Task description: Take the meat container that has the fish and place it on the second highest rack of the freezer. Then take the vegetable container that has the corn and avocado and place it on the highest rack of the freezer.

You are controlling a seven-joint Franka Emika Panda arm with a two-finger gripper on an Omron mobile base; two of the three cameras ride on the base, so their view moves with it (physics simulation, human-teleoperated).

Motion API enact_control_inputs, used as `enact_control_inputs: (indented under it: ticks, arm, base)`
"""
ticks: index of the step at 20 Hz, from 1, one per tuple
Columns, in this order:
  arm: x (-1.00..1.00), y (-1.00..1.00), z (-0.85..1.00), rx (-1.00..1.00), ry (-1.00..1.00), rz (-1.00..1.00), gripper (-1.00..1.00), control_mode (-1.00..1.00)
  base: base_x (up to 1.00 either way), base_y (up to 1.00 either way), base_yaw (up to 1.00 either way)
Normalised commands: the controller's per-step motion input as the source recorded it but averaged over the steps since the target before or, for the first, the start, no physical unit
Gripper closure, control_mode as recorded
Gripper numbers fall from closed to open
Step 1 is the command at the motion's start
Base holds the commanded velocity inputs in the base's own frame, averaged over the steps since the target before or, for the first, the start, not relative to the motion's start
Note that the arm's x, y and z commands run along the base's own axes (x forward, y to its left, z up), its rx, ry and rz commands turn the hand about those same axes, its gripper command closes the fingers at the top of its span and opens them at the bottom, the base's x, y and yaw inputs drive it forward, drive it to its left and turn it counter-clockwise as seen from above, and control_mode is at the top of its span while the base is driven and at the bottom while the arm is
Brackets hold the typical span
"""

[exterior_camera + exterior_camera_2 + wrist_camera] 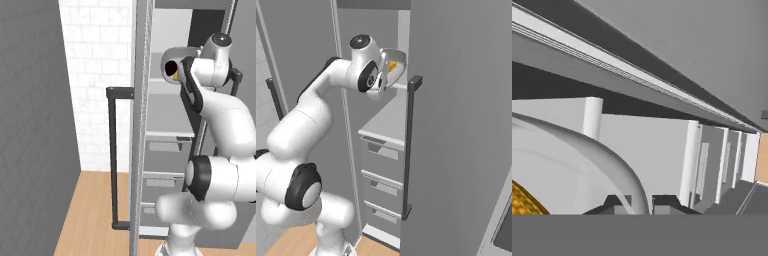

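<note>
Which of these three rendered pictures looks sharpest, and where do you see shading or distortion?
Left base view: soft and slightly blurred, even light, the open grey freezer door seen edge-on. Right base view: crisper, gentle shading on the light-grey shelf board. Hand view: strongly tilted, the rounded grey thick-rimmed tub looming huge, the two dark fingertips closed on its rim.

**Surfaces and finishes in the freezer scene**

The freezer point(456, 125) is matt grey all over, with a faint fine grain on its door faces and smooth light-grey shelves and drawer fronts. Its bar handles point(113, 160) look like dark, satin-finished metal. The vegetable container point(393, 62) is smooth grey with a soft sheen on its thick rim, like plastic. The corn point(524, 202) is rough and pebbled, bright yellow-orange. The floor point(90, 210) is pale wood planking, and the wall point(97, 80) is white tile, matt.
</note>
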Motion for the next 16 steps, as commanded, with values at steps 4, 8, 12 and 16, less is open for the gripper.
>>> enact_control_inputs:
  ticks: [4,8,12,16]
  arm:
    - [1.0,0.0,0.0,0.07,0.15,-0.12,1.0,-1.0]
    - [0.91,-0.13,0.0,0.07,0.06,-0.08,1.0,-1.0]
    - [0.8,-0.31,-0.02,0.0,0.06,-0.02,1.0,-1.0]
    - [0.3,-0.13,-0.23,-0.01,0.0,0.0,-1.0,-1.0]
  base:
    - [0.0,0.0,0.0]
    - [0.0,0.0,0.0]
    - [0.0,0.0,0.0]
    - [0.0,0.0,0.0]
